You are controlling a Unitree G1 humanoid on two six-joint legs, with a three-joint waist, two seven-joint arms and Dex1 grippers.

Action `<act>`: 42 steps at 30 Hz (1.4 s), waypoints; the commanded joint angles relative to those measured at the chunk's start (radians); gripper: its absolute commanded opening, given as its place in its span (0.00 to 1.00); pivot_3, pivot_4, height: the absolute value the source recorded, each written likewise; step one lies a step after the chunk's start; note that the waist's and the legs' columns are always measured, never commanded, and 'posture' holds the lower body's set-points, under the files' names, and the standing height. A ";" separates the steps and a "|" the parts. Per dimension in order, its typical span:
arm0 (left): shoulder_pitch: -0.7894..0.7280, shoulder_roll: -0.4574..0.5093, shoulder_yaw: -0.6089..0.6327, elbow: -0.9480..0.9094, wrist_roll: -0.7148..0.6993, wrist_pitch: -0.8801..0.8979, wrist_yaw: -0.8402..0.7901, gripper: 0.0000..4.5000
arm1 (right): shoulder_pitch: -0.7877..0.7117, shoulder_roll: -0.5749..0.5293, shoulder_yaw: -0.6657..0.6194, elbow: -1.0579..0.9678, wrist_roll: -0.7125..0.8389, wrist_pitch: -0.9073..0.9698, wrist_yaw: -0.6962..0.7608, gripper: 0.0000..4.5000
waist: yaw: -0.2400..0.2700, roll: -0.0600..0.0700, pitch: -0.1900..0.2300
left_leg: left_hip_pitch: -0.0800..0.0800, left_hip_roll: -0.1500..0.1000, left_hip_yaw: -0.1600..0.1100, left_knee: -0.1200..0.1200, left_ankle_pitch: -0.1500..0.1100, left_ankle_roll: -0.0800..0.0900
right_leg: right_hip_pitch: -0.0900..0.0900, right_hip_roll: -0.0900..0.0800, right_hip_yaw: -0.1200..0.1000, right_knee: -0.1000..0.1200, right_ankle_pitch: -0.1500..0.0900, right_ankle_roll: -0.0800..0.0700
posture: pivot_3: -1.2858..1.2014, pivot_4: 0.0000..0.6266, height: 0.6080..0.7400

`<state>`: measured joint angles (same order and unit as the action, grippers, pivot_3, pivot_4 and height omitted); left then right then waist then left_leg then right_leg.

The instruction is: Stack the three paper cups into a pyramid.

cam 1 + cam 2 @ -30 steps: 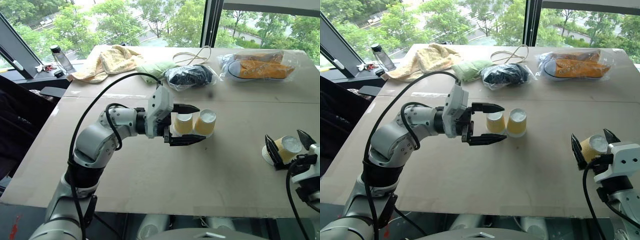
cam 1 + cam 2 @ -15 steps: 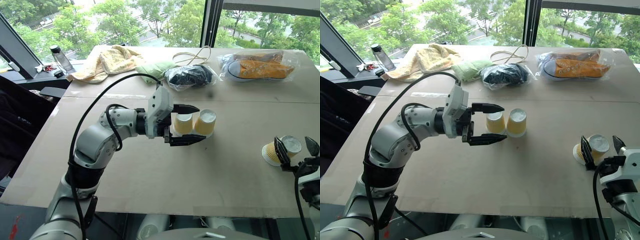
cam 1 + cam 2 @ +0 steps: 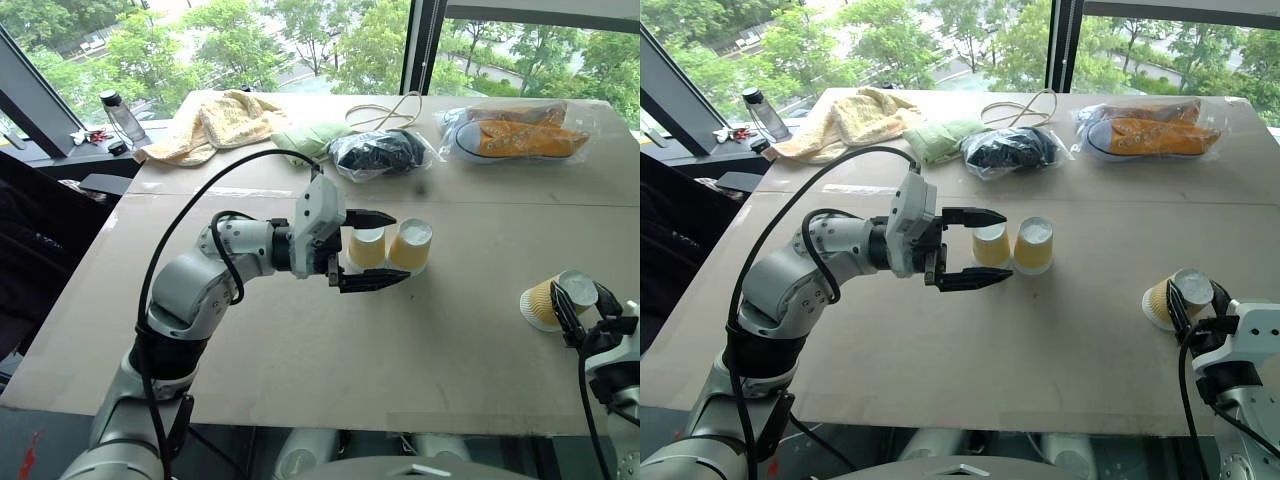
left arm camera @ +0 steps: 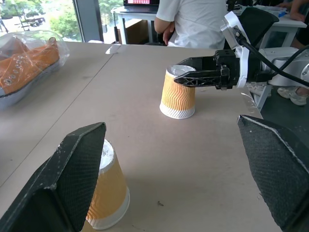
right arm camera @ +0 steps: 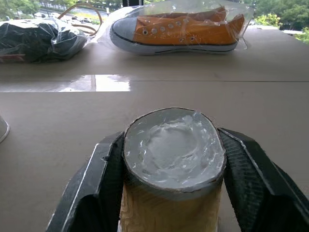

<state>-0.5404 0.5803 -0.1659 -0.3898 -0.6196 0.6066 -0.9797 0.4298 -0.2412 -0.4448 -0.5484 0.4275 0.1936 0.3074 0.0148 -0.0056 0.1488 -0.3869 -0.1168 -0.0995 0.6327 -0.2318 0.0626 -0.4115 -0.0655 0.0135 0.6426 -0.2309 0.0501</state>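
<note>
Ribbed cup (image 3: 1173, 298), upside down near the worktop's (image 3: 1060, 330) right edge, is now clamped in the right gripper's (image 5: 169, 193) just-closed jaws, ready for lifting onto the two base cups (image 3: 1012, 246) beside the left gripper (image 3: 975, 247), jaws apart.

The left arm (image 3: 200, 290) is built of rounded silver-grey shells with black joints between them, and a thick black cable loops freely from its lower part to a boxy white wrist block (image 3: 320, 225). From that block spring two black, tapering fingers (image 3: 372, 216) (their inner pads finely textured). The right gripper (image 4: 193, 77) has the same black fingers on a white housing trailing black cables.
</note>
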 commanded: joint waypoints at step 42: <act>0.364 0.198 0.417 -0.254 -0.200 0.037 0.165 1.00 | -1.030 -0.309 0.482 0.043 0.232 0.630 0.137 0.46 | -0.002 -0.002 0.004 | -0.007 0.002 0.000 0.001 0.002 0.005 | -0.006 0.001 -0.002 -0.001 0.001 -0.002 | 0.52 0.24 1.00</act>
<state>-0.1619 0.7616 0.2272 -0.6182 -0.7918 0.6479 -0.8122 -0.5771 -0.5456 0.0376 -0.4880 0.6717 0.8289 0.4353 0.0132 -0.0073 0.1528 -0.3942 -0.1149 -0.0998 0.6341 -0.2298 0.0673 -0.4177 -0.0646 0.0117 0.6412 -0.2302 0.0479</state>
